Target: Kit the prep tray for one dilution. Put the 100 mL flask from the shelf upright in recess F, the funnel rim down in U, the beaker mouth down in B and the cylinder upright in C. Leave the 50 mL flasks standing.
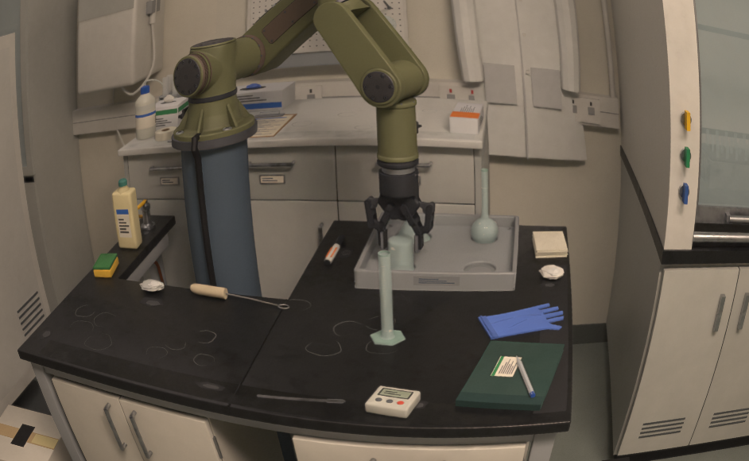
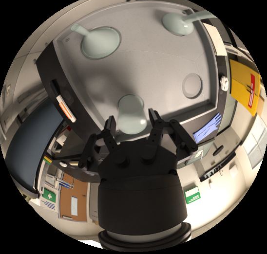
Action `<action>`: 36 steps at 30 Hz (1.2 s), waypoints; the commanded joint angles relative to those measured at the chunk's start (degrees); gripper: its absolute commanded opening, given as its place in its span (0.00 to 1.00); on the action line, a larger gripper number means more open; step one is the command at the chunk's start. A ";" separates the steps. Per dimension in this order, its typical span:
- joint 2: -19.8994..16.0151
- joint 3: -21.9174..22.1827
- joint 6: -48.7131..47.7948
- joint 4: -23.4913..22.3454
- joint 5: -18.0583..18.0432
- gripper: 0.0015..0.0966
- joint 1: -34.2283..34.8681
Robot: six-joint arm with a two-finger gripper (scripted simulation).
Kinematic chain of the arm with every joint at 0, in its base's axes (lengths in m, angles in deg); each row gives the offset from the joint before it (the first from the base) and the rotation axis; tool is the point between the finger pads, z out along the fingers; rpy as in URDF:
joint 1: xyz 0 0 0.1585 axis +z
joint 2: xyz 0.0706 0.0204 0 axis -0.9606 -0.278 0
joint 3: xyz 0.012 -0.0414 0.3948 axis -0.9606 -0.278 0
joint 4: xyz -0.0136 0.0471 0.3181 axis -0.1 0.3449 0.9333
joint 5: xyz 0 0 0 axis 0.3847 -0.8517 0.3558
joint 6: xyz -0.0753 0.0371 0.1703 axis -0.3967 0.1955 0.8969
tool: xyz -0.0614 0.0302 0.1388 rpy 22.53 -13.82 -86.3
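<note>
The pale green beaker [image 1: 401, 251] [image 2: 131, 116] stands mouth down in a recess at the near left of the grey prep tray [image 1: 437, 255] [image 2: 139, 69], directly under my gripper [image 1: 400, 225] [image 2: 133, 123]. My gripper is open around the beaker and holds nothing. The funnel [image 2: 98, 40] sits rim down in the tray's far left recess. The long-necked flask [image 1: 484, 218] [image 2: 178, 23] stands upright at the tray's far right. One round recess [image 1: 479, 267] [image 2: 192, 85] at the near right is empty. The tall cylinder [image 1: 386, 301] stands upright on the black counter in front of the tray.
The arm's blue pedestal [image 1: 219, 218] rises left of the tray. A marker [image 1: 332, 251] lies beside the tray's left edge. On the counter are a blue glove [image 1: 519, 320], a green notebook with pen [image 1: 509, 375], a timer [image 1: 392, 400] and a wooden-handled wire loop.
</note>
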 commanded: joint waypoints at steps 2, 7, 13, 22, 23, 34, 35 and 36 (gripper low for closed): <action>0.16 0.01 0.00 0.00 0.09 0.72 0.00; 1.27 -0.15 0.00 0.00 1.02 0.72 0.00; 4.27 -0.44 0.00 0.00 3.71 0.72 0.00; 9.93 -0.37 0.00 0.00 9.45 0.72 0.00; 10.45 -0.31 0.00 0.00 10.04 0.72 0.00; 13.13 0.07 0.00 0.00 13.18 0.72 0.00; 13.14 0.07 0.00 0.00 13.19 0.72 0.00; 13.15 0.07 0.00 0.00 13.20 0.72 0.00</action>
